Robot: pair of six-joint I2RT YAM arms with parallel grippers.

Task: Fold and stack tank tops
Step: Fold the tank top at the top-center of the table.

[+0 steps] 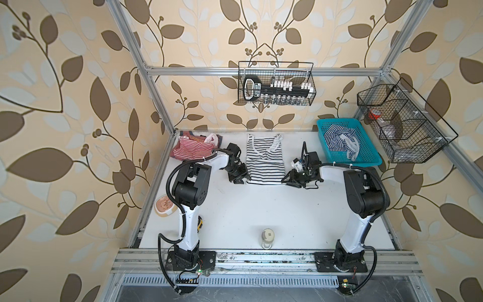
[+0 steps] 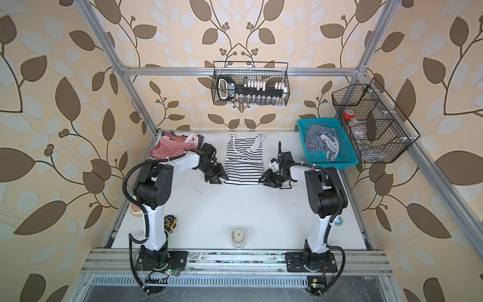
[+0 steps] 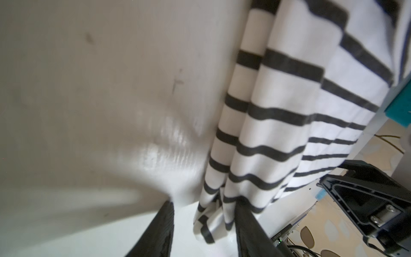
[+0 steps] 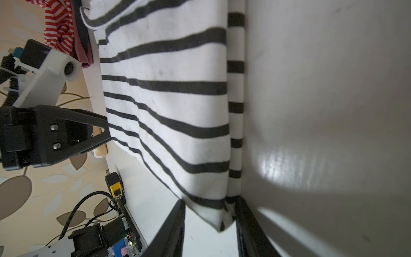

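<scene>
Your left fingers (image 3: 249, 227) and right fingers (image 4: 171, 229) are standing parted, each straddling a near corner of the black-striped tank top (image 1: 264, 167).

The left arm (image 1: 192, 183) and right arm (image 1: 364, 188) rise from the lower edge, elbows bent, forearms turned inward. At mid-frame, the left pincer (image 1: 245, 180) and right pincer (image 1: 285, 181) face each other, jaws partly apart.

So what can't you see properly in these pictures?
- Red-and-white top: partly behind the left arm in both top views.
- Navy-striped top: crumpled in the blue basket, shape unclear.
- Left gripper, right gripper: whether they pinch corners of the black-striped top; wrist views are blurred, cut off.
- Contents of the side wire basket: behind mesh, too small.
</scene>
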